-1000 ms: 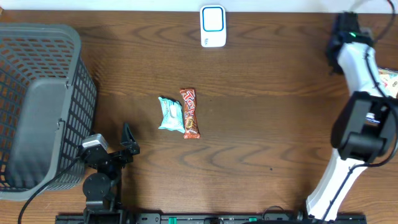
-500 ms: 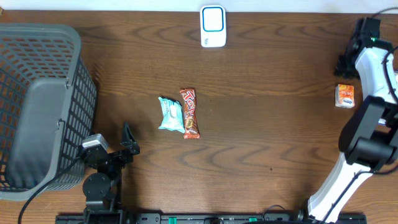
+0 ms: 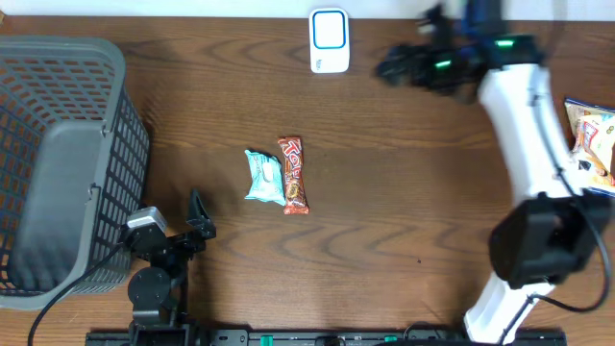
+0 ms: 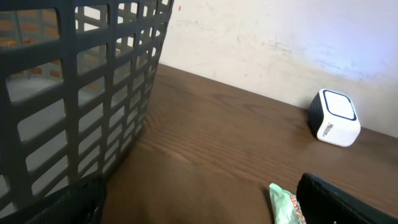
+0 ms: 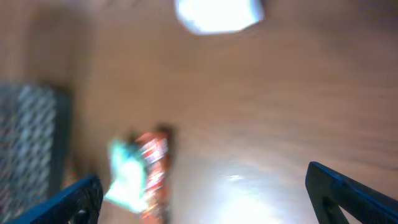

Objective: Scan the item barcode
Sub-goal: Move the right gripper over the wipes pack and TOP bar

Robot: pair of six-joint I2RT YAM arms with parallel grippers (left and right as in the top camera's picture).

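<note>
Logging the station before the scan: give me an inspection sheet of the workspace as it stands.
Surface: brown wooden table.
Job's things: white scanner at the far edge; teal packet and red bar side by side mid-table.
Clutter: grey basket on the left; snack packets at the right edge.
Grippers: left gripper open, empty, beside the basket; right gripper open, empty, near the scanner.
Cables: black cable by the left arm's base.
Surroundings: pale wall behind the table.
</note>
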